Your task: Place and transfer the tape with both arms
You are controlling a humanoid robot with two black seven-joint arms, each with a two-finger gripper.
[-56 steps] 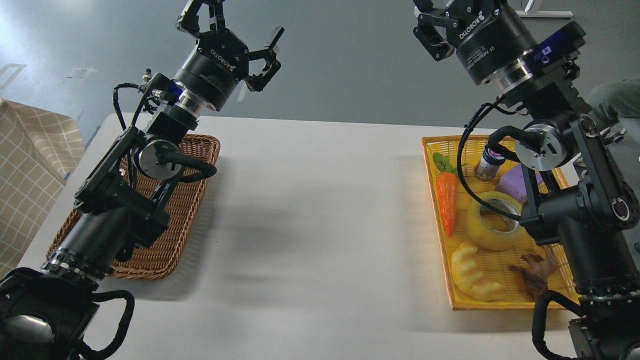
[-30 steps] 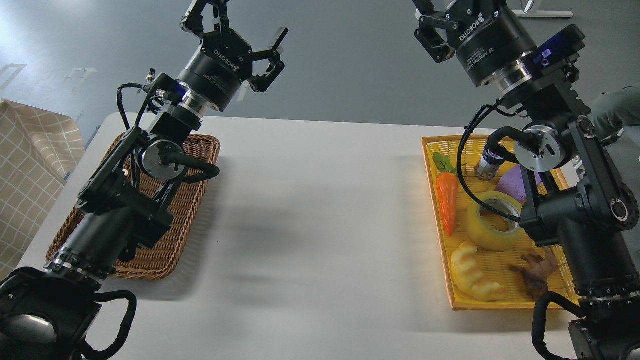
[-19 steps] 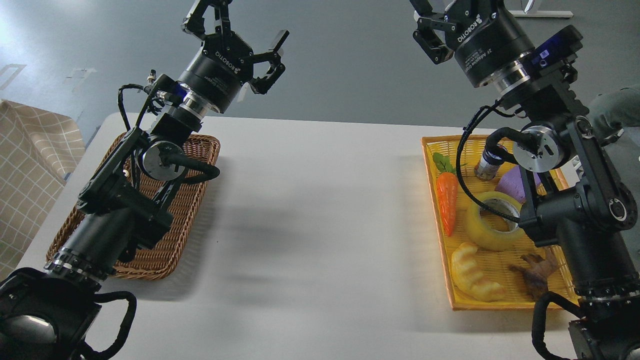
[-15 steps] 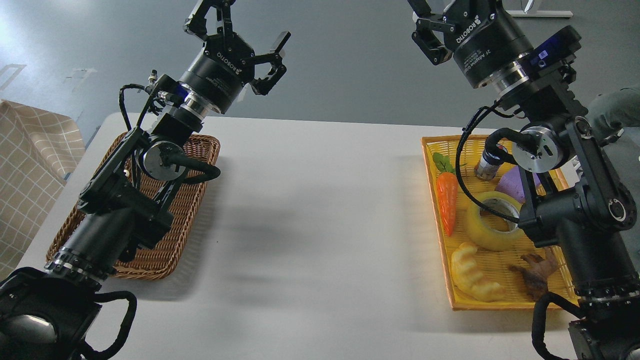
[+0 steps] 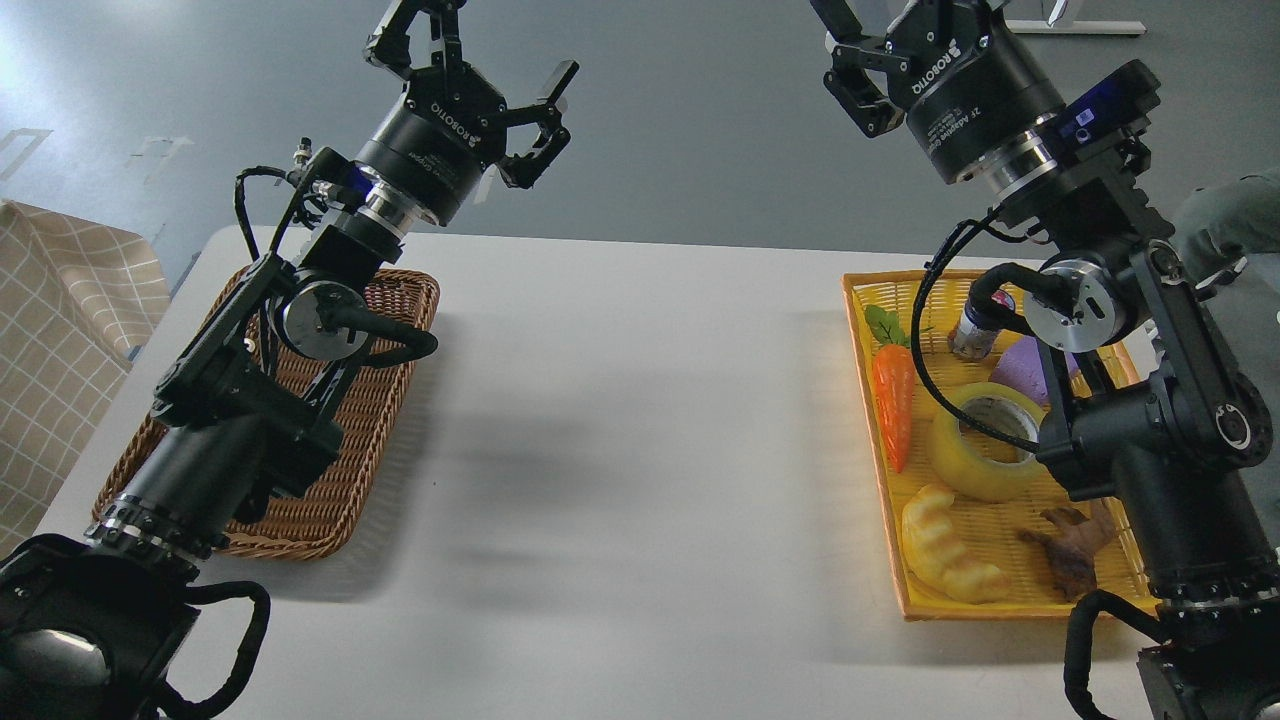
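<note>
"robotiq" lettering on left gripper (image 5: 470, 45)

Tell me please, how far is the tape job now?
Nothing looks done yet. The tape lies in the yellow tray on the right, between the carrot and the croissant toy. Nothing is in hand: the left gripper is open and empty above the table's far edge, and the right gripper is raised, partly out of view. Left: grasp, hand over, place; the wicker basket is probably the goal.
</note>
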